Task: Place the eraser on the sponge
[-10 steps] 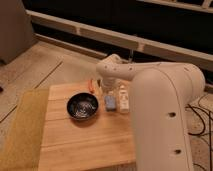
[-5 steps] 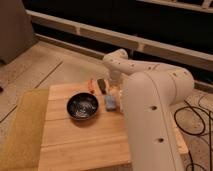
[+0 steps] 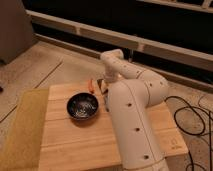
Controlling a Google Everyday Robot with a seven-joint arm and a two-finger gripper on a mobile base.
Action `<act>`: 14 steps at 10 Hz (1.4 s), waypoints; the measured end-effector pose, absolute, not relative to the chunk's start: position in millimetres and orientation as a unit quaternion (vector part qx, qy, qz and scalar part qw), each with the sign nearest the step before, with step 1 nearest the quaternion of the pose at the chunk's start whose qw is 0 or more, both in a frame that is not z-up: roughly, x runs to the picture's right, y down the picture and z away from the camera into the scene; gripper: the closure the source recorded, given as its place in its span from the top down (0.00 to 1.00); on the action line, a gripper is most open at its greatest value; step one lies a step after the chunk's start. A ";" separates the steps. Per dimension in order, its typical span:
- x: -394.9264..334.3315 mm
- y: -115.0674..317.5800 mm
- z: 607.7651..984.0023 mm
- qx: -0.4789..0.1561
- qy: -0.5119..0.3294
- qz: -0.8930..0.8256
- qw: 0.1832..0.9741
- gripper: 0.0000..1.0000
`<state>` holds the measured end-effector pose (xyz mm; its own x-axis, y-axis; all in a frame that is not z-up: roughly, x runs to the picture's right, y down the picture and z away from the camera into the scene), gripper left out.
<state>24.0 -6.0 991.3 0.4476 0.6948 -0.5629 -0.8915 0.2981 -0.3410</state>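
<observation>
My white arm rises from the lower right, bends at its elbow [image 3: 113,58] and reaches down to the back of the wooden table [image 3: 65,145]. The gripper [image 3: 103,88] sits at the arm's low end, just right of the thin orange pen [image 3: 90,85]. A small dark shape shows there; I cannot tell whether it is the eraser or part of the gripper. The sponge is hidden behind the arm.
A black bowl [image 3: 82,106] stands on the table, front-left of the gripper. A yellow-green mat [image 3: 22,130] lies along the table's left side. Black cables [image 3: 192,117] run over the floor at the right. A dark wall with a ledge lies behind.
The arm has swung left and farther from the camera. It now covers the blue-grey pad and the small bottle that showed to the right of the bowl before.
</observation>
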 end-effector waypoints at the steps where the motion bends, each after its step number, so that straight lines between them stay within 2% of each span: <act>1: 13.6 -9.0 996.8 -0.322 0.146 0.492 0.795 0.65; 4: -6.3 -7.3 1009.7 -0.348 0.121 0.478 0.798 0.65; 7: -19.2 14.3 1020.4 -0.380 0.121 0.460 0.793 0.63; 12: -6.7 6.3 1024.2 -0.368 0.131 0.450 0.803 0.12; 14: -7.9 -0.9 1021.6 -0.359 0.136 0.449 0.807 0.00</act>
